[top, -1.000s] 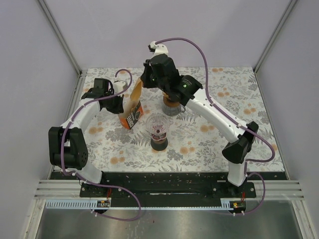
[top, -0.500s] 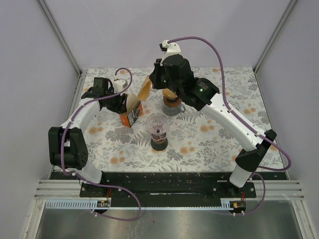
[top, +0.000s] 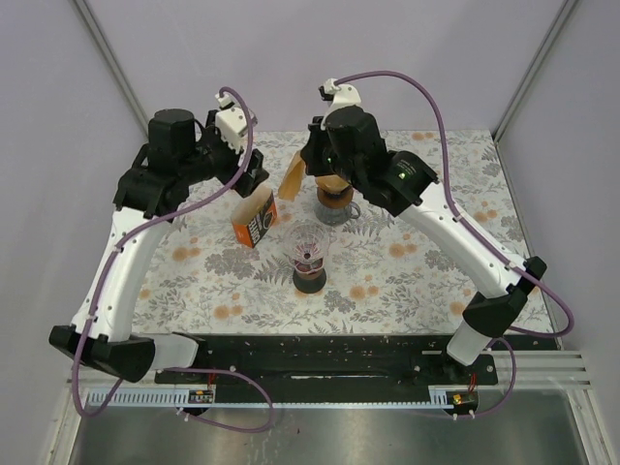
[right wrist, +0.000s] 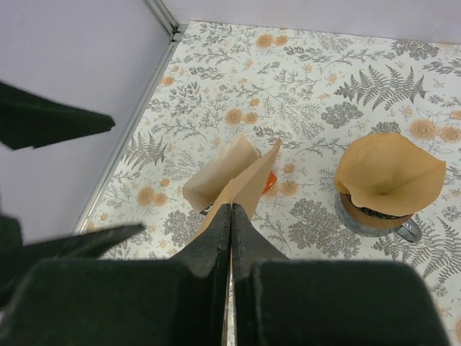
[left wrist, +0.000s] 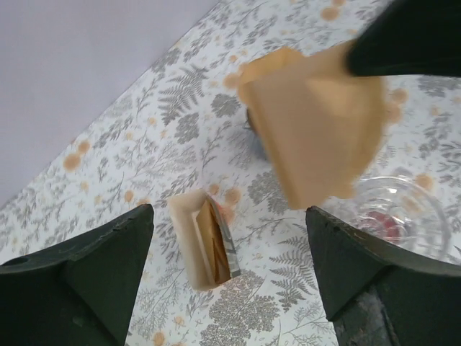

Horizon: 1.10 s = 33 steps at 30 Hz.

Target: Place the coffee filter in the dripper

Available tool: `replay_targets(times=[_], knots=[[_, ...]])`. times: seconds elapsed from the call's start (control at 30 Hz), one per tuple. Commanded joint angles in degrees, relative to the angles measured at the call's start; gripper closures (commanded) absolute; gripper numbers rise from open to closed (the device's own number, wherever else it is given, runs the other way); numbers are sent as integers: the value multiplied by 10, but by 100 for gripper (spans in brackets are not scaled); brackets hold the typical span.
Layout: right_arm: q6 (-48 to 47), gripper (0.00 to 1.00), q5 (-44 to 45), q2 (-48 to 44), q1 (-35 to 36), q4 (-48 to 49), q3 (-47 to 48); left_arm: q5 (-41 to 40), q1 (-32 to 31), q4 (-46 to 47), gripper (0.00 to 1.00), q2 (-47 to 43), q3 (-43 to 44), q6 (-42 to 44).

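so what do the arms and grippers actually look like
The left arm and right arm are alike: white links, bulky black joints, a purple cable looping along each. The fingers are black tapering wedges. A small green light glows on the right arm.

One bench (top: 387, 281), one filter box (top: 255, 221), one glass dripper (top: 309, 250), one grey cup (right wrist: 367, 216). Two loose paper filters: one filter in the cup (right wrist: 385, 173), one filter aloft (left wrist: 317, 137). Two arms: left arm (top: 121, 262), right arm (top: 455, 237).
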Motion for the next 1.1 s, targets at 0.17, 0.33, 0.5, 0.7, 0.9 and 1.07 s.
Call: replay_targets(times=[0.17,0.33,0.5,0.7,0.9,1.07], knots=[[25,100,-9,-31,-15,27,-15,-31,-97,-57,12,4,49,14],[29,100,-18,-36,-18,33,-20,-68,-126,-37,14,18,32,30],[32,100,-27,-32,-21,34,-23,-101,-148,-8,25,29,20,28],[36,100,-64,-26,-27,38,-24,-122,-153,30,62,39,-3,18],[14,96,-105,-16,-32,42,-26,-98,-153,42,100,36,-21,-40],[-16,54,-88,-23,-31,56,-48,-109,-151,44,100,37,-25,-124]])
